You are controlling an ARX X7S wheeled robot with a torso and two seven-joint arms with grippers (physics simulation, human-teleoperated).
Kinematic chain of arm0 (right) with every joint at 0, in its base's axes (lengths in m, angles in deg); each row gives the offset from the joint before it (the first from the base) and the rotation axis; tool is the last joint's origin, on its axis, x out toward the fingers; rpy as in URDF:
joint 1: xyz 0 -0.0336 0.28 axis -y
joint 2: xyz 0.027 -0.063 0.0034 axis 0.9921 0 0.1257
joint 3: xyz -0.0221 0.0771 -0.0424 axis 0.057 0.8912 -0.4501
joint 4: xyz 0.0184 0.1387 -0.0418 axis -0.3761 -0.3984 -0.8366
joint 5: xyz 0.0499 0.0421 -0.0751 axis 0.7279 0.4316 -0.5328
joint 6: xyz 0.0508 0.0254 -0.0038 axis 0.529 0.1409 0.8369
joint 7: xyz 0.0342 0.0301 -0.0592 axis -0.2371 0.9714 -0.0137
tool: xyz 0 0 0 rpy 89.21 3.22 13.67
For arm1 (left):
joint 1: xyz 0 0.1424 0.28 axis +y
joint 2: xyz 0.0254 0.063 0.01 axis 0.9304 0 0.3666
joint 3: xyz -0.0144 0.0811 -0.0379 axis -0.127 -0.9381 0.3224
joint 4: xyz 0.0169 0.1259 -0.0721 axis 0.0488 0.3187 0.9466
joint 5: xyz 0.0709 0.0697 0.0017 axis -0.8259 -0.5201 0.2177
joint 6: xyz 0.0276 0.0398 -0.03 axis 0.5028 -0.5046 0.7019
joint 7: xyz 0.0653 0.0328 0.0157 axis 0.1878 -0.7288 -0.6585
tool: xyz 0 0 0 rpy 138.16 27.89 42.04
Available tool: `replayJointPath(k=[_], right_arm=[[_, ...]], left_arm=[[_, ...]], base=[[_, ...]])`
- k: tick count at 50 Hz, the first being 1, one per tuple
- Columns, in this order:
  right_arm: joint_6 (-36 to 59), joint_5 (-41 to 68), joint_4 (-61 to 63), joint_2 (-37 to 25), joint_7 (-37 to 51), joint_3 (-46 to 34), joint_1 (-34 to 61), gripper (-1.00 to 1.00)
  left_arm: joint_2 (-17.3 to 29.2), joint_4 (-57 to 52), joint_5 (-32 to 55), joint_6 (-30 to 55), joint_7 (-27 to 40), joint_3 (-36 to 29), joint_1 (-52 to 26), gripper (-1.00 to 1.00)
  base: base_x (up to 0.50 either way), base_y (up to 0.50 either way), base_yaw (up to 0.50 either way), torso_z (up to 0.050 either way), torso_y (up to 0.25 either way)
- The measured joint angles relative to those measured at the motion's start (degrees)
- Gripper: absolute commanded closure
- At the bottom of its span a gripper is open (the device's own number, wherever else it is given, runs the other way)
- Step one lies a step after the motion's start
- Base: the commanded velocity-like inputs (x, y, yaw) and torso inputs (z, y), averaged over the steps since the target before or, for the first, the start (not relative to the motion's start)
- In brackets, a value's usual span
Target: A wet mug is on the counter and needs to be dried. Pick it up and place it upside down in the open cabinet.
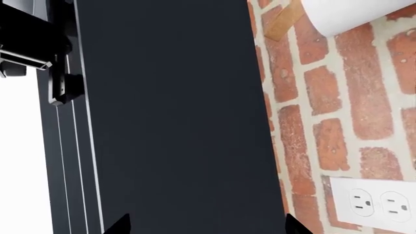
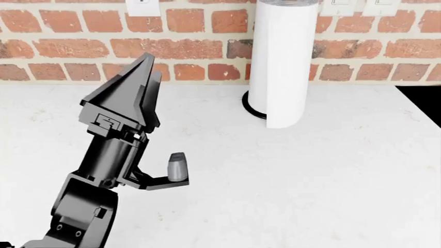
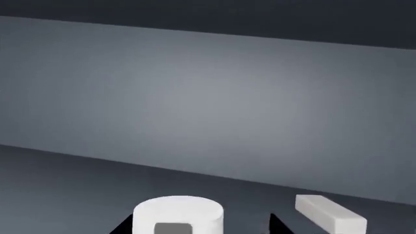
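Fingers of my left gripper [image 1: 206,225] are standing spread with nothing between them, and in the left wrist view they are facing a dark cabinet panel [image 1: 175,117] with the brick wall [image 1: 338,122] and an outlet [image 1: 377,204] just beside it, so I am judging that side tight and am keeping this arm idle. From the head, the same gripper is pointing up over the counter [image 2: 331,181], the paper-towel roll [image 2: 279,62] is standing at about two o'clock from it, and the black stove top [image 2: 422,101] is cutting in at three o'clock; the mug is not showing there, and bare worktop toward five o'clock is offering room. In the right wrist view my right gripper [image 3: 199,225] is reaching into the grey cabinet [image 3: 208,97], tips parted around the mug [image 3: 179,210], one tip apart from it. Its closed flat end is facing up, so I am reading it as inverted. I am planning a straight pull-back, minding a white block [image 3: 328,214] lying near.
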Motion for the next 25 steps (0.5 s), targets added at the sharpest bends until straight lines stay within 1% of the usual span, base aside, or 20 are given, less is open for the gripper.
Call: replayJointPath(k=[18,25], right_arm=[[0.4,2.2,0.6,-1.0,1.0,-0.1,-0.2,-1.0],[2.1,4.7,1.8,-1.8,2.7,0.9,-0.4,-1.0]], left_arm=[[-0.2,0.6,-0.1,-0.5,0.1,0.6,0.5,-1.0],[-0.3,0.7,-0.1,-0.6,0.2,0.8,0.8,-1.0]], base=[[0.0,0.0,0.0,0.0,0.0],[0.0,0.0,0.0,0.0,0.0]])
